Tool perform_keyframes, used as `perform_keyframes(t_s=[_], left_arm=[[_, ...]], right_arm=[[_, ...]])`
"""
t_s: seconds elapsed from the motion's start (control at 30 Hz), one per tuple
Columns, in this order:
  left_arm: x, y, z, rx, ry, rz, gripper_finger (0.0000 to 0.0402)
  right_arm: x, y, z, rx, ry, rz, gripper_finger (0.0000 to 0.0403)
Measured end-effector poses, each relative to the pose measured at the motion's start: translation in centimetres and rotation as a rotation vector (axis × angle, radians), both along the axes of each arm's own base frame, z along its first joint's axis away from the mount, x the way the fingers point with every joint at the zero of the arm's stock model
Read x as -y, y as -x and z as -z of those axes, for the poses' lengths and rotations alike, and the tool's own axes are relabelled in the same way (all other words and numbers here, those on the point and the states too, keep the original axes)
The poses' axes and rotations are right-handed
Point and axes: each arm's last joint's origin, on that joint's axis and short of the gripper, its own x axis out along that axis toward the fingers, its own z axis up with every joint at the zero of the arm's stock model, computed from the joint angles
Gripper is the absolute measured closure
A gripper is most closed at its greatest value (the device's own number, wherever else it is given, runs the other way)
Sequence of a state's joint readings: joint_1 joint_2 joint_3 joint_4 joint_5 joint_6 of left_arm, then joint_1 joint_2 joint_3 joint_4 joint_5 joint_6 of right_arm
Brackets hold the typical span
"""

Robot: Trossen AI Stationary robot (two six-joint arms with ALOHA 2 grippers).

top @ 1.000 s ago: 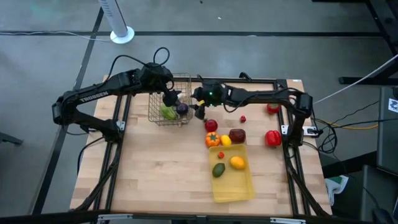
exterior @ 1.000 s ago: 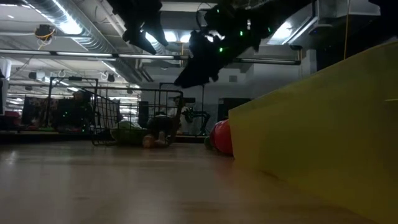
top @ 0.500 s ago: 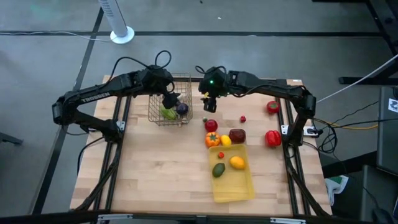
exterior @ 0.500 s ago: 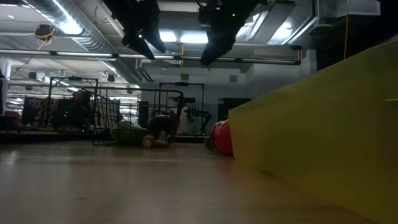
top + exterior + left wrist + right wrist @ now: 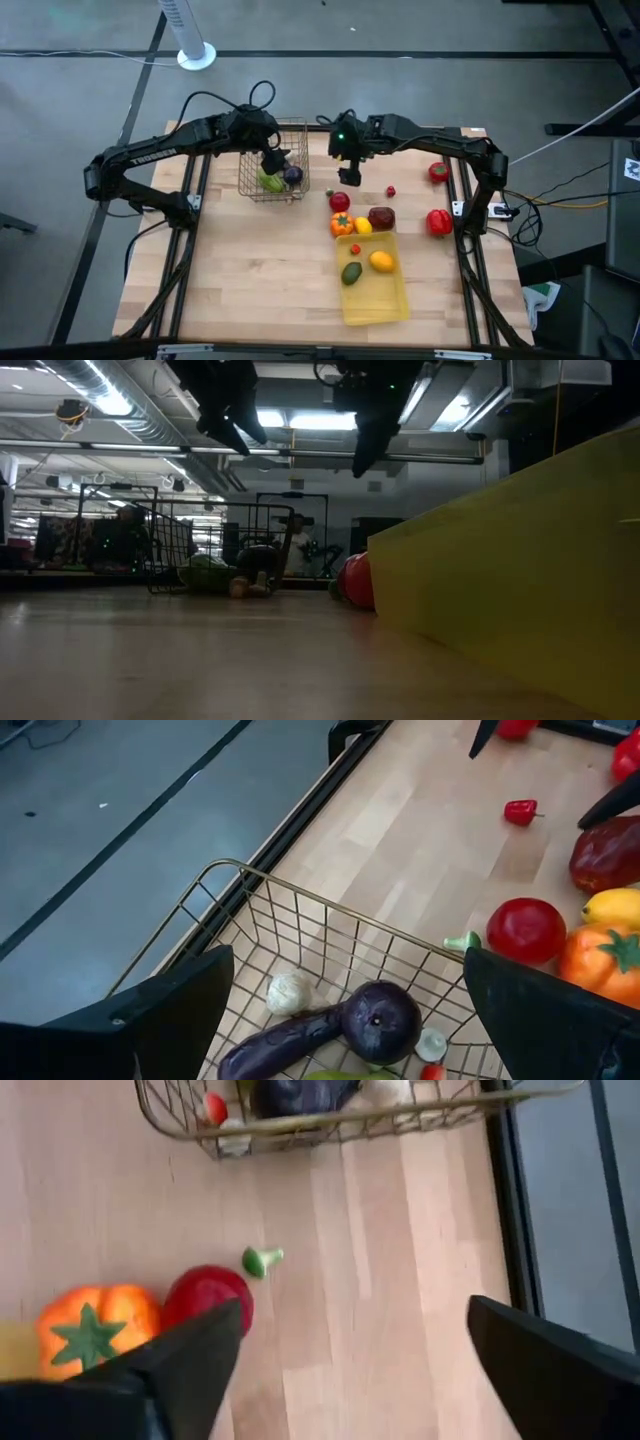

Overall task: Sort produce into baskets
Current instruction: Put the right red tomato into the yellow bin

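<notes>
Your right pincer [image 5: 348, 176] hangs open above the desk [image 5: 260, 270], the red tomato [image 5: 340, 202] just below it; your left pincer [image 5: 274, 160] gapes open over the wire basket [image 5: 300, 128].

A light wooden table [image 5: 260, 270] of butcher-block planks stands on a grey floor [image 5: 60, 90] crossed by dark seams. A white fan base [image 5: 196, 55] with a ribbed column sits beyond the far edge. Yellow and white cables [image 5: 570, 200] trail off to one side. From table height, ceiling ducts [image 5: 120, 400] and bright strip lights [image 5: 300, 422] show overhead.
</notes>
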State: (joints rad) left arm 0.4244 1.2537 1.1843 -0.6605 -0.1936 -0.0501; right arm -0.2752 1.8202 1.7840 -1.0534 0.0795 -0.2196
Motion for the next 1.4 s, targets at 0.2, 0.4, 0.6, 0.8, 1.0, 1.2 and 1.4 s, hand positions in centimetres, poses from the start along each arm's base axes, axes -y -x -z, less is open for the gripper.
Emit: perform_keyframes(t_s=[0.2,0.4,0.6,0.8,1.0,1.2,1.4], left_arm=[[0.0,0.0,0.0,-0.006,-0.007,0.008,0.0009],[0.0,0.0,0.0,-0.001,-0.001,0.001,0.0009],[0.0,0.0,0.0,0.0,0.001,0.0,0.0009],[0.0,0.0,0.0,-0.002,0.001,-0.001,0.0009],[0.0,0.0,0.0,-0.004,0.003,-0.001,0.0009],[0.0,0.0,0.0,-0.003,0.003,-0.002,0.0009],[0.0,0.0,0.0,-0.001,0.006,-0.005,0.0009]], right_arm=[[-0.4,1.4,0.6,-0.152,-0.048,0.011,0.0038],[-0.6,4.2,0.8,-0.413,-0.097,0.06,0.0057],[0.7,7.4,-1.7,-0.374,-0.136,0.153,0.0058],[2.1,12.3,-2.6,-0.344,-0.131,0.299,0.0058],[1.9,16.2,0.5,-0.414,-0.167,0.357,0.0058],[2.0,18.1,4.8,-0.583,-0.17,0.342,0.0058],[2.6,19.2,8.9,-0.676,-0.12,0.387,0.0058]])
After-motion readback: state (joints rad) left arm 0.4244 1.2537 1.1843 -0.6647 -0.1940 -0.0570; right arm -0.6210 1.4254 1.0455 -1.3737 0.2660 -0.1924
